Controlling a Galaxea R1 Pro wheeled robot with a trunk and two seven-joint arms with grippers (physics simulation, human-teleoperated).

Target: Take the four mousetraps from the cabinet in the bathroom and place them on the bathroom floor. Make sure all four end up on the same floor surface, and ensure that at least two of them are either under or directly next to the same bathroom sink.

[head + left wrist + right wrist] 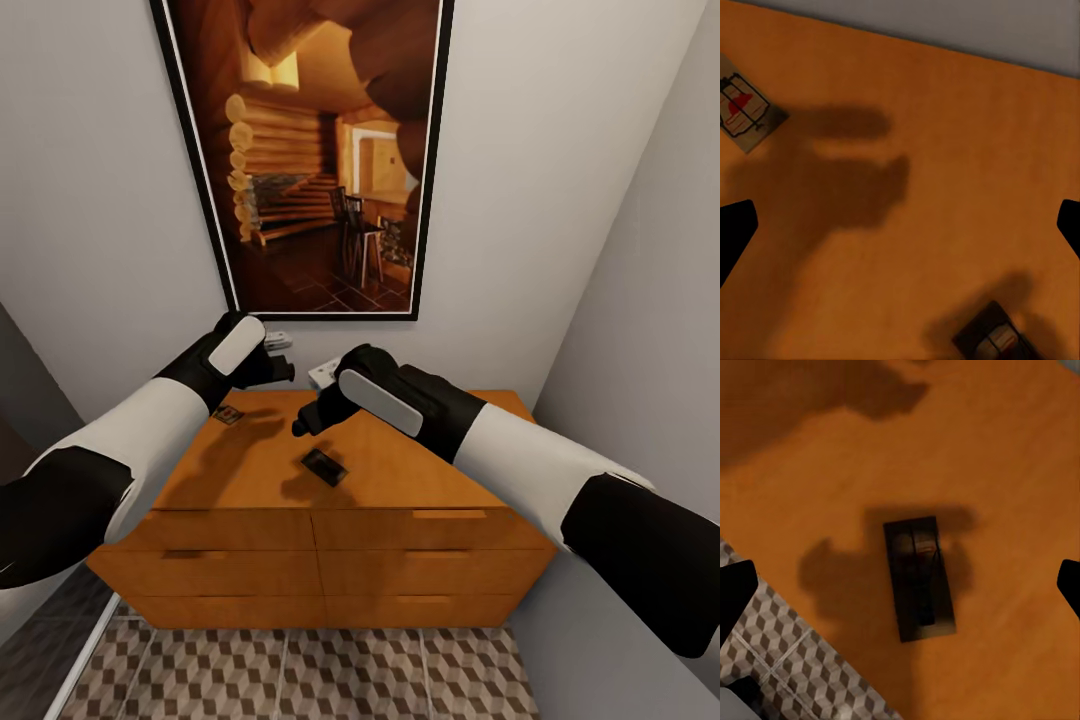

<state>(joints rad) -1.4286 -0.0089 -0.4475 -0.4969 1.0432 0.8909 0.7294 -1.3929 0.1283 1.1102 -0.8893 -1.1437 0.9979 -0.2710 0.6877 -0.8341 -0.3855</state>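
Note:
The orange-brown cabinet [400, 470] stands against the wall below me. One dark mousetrap [325, 466] lies flat near the middle of its top, and a second mousetrap [228, 413] lies toward the back left. My right gripper [305, 420] hovers open above the middle trap [919, 577], which lies between its spread fingertips [735, 592]. My left gripper [275, 365] hangs open above the cabinet top [945, 135]. Its wrist view shows one trap [746, 109] off to one side and another trap [997, 337] at the frame's edge. Neither gripper holds anything.
A large framed picture [310, 150] hangs on the wall above the cabinet. The small pale pieces seen near the cabinet's back edge are parts of my grippers. Grey walls close in on both sides. Cube-patterned bathroom floor [300, 670] lies in front of the cabinet.

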